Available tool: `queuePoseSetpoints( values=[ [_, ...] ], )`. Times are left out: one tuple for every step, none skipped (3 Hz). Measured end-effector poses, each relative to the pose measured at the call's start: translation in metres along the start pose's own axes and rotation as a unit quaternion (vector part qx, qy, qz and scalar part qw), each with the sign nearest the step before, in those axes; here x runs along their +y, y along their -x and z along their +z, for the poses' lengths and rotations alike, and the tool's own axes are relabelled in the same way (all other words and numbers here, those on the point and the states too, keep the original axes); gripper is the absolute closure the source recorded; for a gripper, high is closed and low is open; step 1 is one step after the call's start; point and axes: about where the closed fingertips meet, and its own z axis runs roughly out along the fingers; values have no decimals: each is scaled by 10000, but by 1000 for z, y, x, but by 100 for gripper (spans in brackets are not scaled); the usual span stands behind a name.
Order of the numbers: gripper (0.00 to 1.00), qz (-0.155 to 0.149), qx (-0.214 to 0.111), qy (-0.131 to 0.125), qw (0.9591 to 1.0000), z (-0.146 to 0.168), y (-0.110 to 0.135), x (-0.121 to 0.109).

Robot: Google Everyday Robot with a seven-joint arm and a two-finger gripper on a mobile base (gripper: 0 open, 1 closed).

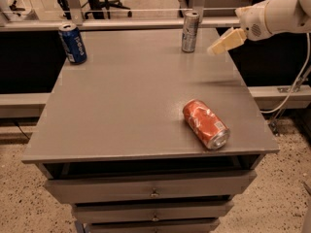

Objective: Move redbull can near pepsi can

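The slim silver-grey redbull can (190, 31) stands upright near the table's far edge, right of centre. The dark blue pepsi can (72, 43) stands upright at the far left corner. My gripper (218, 45) hangs above the table's far right side, just to the right of the redbull can and apart from it, with its cream-coloured fingers (227, 40) pointing down-left toward the can. It holds nothing.
A dented orange-red can (205, 123) lies on its side near the front right of the grey table (126, 106). Drawers sit below the tabletop. A metal rail (146, 23) runs behind the table. A cable hangs at the right.
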Motion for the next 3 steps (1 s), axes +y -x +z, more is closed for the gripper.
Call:
queuePoseSetpoints(
  values=[
    [0,483,-342,-185,9981,36,0,-9],
    [0,789,-711,-403,9935,70,11,-23],
    [0,988,-982,-579,9886,100,21,-34]
  ],
)
